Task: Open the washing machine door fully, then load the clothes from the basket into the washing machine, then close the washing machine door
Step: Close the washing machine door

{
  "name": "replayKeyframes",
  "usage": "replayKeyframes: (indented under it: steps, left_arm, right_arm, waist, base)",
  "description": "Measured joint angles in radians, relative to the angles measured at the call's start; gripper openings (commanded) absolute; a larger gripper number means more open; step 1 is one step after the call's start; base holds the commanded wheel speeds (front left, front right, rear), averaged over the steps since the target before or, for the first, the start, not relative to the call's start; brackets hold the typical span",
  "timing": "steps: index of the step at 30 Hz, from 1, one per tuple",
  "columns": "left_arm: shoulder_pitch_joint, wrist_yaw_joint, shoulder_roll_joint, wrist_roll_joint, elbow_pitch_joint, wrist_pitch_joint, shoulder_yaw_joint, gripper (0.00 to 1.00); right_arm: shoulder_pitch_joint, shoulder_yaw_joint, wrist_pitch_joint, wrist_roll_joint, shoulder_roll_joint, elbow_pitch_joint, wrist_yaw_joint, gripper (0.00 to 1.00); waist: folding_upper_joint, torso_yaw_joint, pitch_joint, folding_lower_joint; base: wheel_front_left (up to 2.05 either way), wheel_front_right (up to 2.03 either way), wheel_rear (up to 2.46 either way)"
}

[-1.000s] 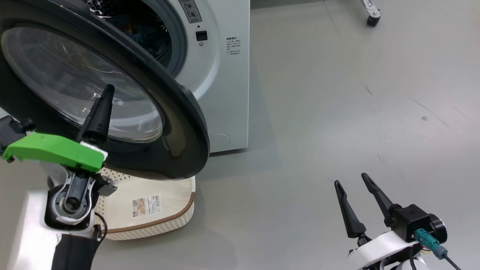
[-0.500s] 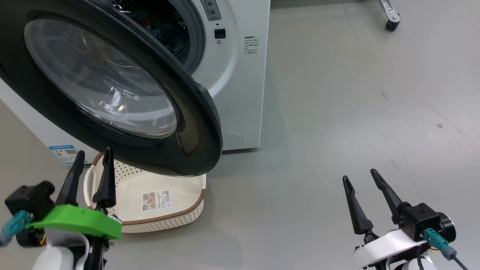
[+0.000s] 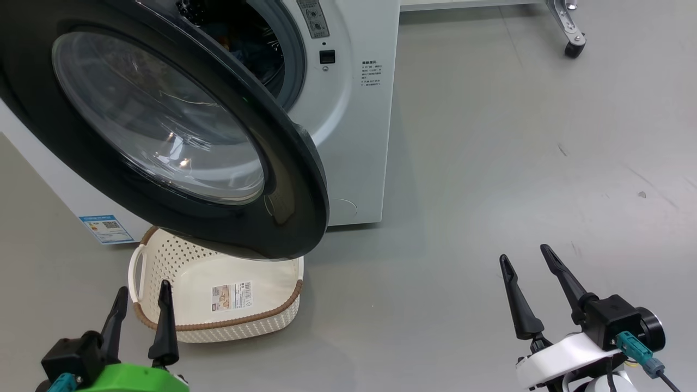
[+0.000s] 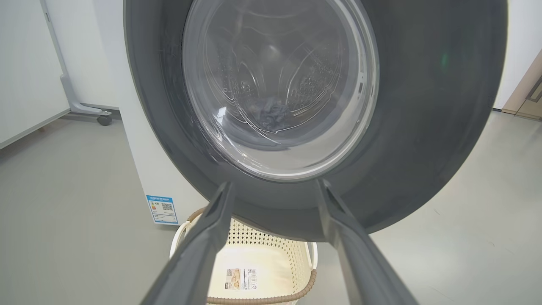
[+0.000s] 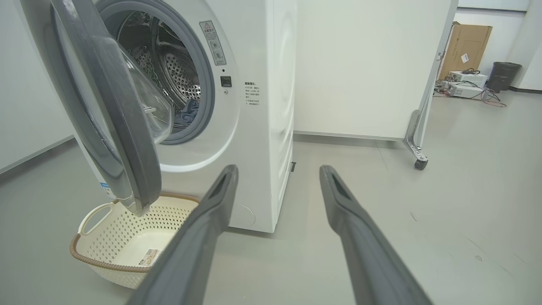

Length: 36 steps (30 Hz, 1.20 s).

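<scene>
The white washing machine stands at the upper left with its black-rimmed door swung partly open over the basket. The cream basket holds no garments; a label lies on its floor. Blue clothes lie inside the steel drum, and they show as a blur through the door glass in the left wrist view. My left gripper is open and empty, low at the left beside the basket's handle and facing the door. My right gripper is open and empty over bare floor at the lower right.
A white panel on a wheeled metal frame stands to the right of the washer; its caster shows at the top right of the head view. A cardboard box and equipment sit far off. Grey floor lies between the washer and my right gripper.
My left gripper has come down from in front of the door glass to low beside the basket. The head camera has shifted. The right gripper has kept its pose.
</scene>
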Motion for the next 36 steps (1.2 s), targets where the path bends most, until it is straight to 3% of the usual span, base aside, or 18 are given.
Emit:
replayKeyframes:
  steps: [22,23,24,25,26,36]
  left_arm:
    - [0.075,0.038,-0.049,0.037,-0.032,-0.017,0.037,1.00]
    - [0.075,0.038,-0.050,0.037,-0.033,-0.017,0.040,1.00]
    - [0.077,0.038,-0.050,0.037,-0.033,-0.017,0.042,1.00]
    - [0.078,0.038,-0.050,0.037,-0.033,-0.017,0.045,1.00]
    - [0.079,0.038,-0.052,0.039,-0.035,-0.017,0.050,1.00]
    - [0.086,0.038,-0.064,0.054,-0.060,-0.017,0.067,1.00]
  right_arm:
    - [0.006,-0.009,0.000,-0.016,0.006,-0.008,0.000,1.00]
    - [0.006,-0.008,0.000,-0.016,0.006,-0.009,0.000,0.70]
    - [0.005,-0.007,0.000,-0.016,0.006,-0.010,0.000,0.26]
    - [0.005,-0.007,0.000,-0.016,0.006,-0.012,0.000,0.26]
    - [0.004,-0.005,0.000,-0.016,0.006,-0.014,0.000,0.00]
    - [-0.026,0.025,0.000,-0.016,0.007,-0.048,0.000,0.00]
  waist:
    - [0.0000,-0.004,-0.018,0.0000]
    - [0.0000,-0.003,-0.018,0.0000]
    - [0.0000,-0.002,-0.018,0.0000]
    - [0.0000,-0.002,-0.018,0.0000]
    - [0.0000,-0.001,-0.019,0.0000]
    - [0.0000,0.009,-0.021,0.0000]
  base:
    - [0.00,0.00,0.00]
    - [0.00,0.00,0.00]
    - [0.00,0.00,0.00]
    - [0.00,0.00,0.00]
    - [0.00,0.00,0.00]
    - [0.00,0.00,0.00]
